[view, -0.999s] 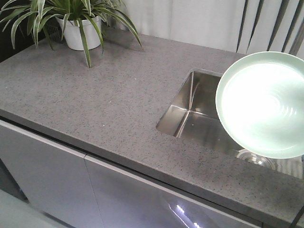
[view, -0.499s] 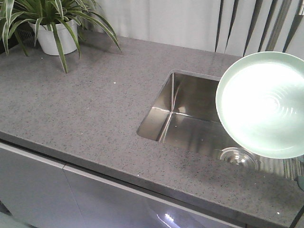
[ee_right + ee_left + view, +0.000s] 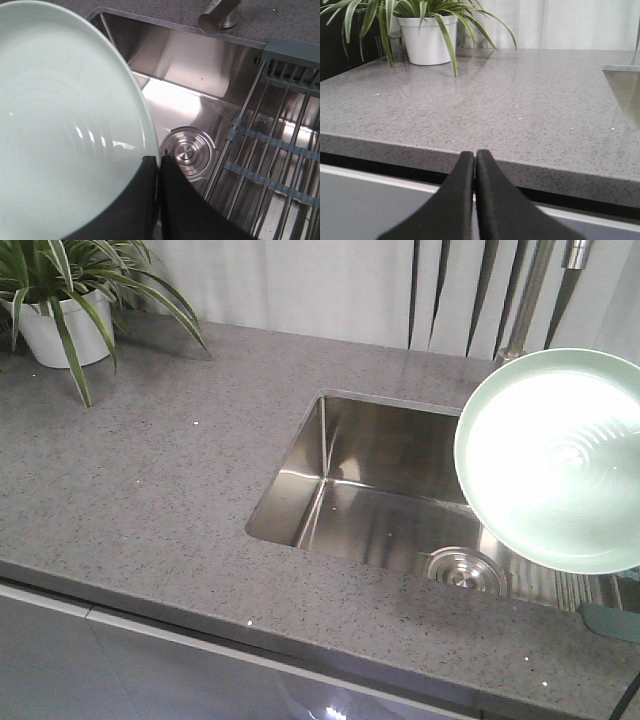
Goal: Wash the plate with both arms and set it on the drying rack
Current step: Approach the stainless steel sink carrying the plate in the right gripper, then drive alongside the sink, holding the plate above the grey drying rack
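Plate position: the round pale mint-green plate [image 3: 550, 460] hangs in the air at 3 o'clock of the front view. It is over the right part of the brushed steel sink basin [image 3: 380, 445] and clear of the speckled grey stone desk [image 3: 150, 460].
Right tool: the black right tool [image 3: 159, 160] has its two fingers closed to a slit on the plate's rim, which runs down into the gap at 6 o'clock of the right wrist view.
Left tool: the black left tool [image 3: 475, 155] has its fingers pressed together with nothing between them. It hangs just in front of the desk's edge, well apart from the plate.
Facing: the plate is steeply tilted, far from level, with a face bearing faint concentric rings turned towards the front camera.
Long axis: none, since the plate is round; only the plane of the disc matters.
Handling: the plate is probably stiff, breakable and of moderate weight. The glossy highlights suggest a slick surface, more so once wet. A single pinch at the rim could let it swing or slip, so a second hold on the opposite rim looks safer.
Surroundings: the steel-rod drying rack with grey-green plastic crossbars [image 3: 275, 141] lies in the sink at 3 to 4 o'clock of the right wrist view. The round steel drain [image 3: 185, 151] sits just beside the right tool near the centre, and the steel faucet [image 3: 217, 15] is at 1 o'clock. The white potted plant [image 3: 45, 335] stands at 10 o'clock of the front view.
Stage: no water shows, so washing seems not yet begun.
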